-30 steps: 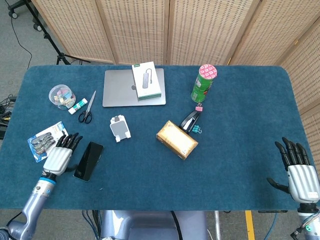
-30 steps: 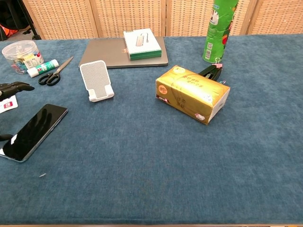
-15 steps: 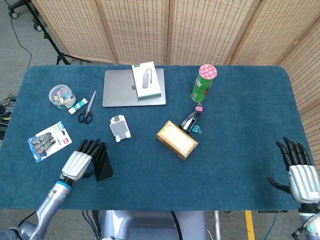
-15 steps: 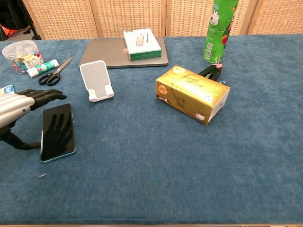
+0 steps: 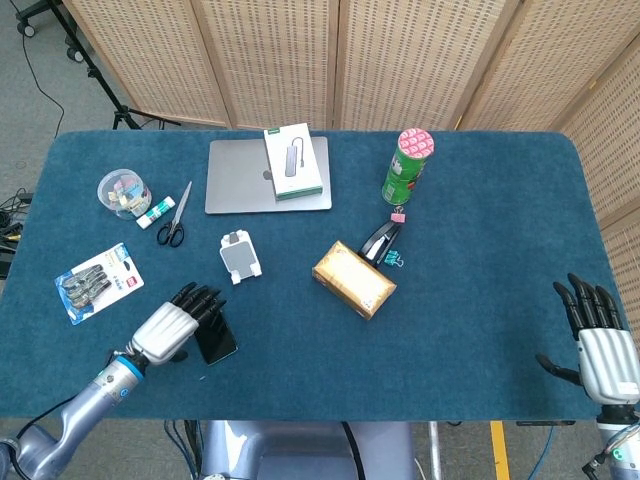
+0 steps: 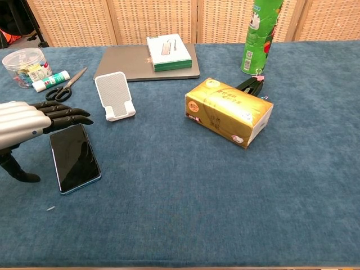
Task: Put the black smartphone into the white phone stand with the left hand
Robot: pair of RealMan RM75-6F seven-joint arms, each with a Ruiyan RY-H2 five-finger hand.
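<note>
The black smartphone (image 6: 75, 157) lies flat, screen up, near the table's front left, its far end tilted left; in the head view only the phone's (image 5: 220, 343) near part shows. My left hand (image 6: 34, 121) sits at its left side. The hand's straight fingers (image 6: 67, 115) reach over the phone's far end, and its thumb (image 6: 17, 170) hangs apart at the left. I cannot tell whether the fingers touch the phone. The white phone stand (image 6: 114, 95) stands upright and holds nothing, just beyond the phone. My right hand (image 5: 600, 340) hovers open above the front right corner.
At the back, a grey laptop (image 5: 268, 177) carries a white-and-green box (image 5: 292, 160). A green can (image 5: 407, 166), a black stapler (image 5: 379, 241) and a gold tissue box (image 5: 354, 279) fill the middle right. Scissors (image 5: 174, 217), a jar (image 5: 123, 193) and a blister pack (image 5: 97, 283) lie at the left.
My left hand has moved right along the front edge. The phone slid right with it and swung from leaning right to leaning left. The right hand has barely moved.
</note>
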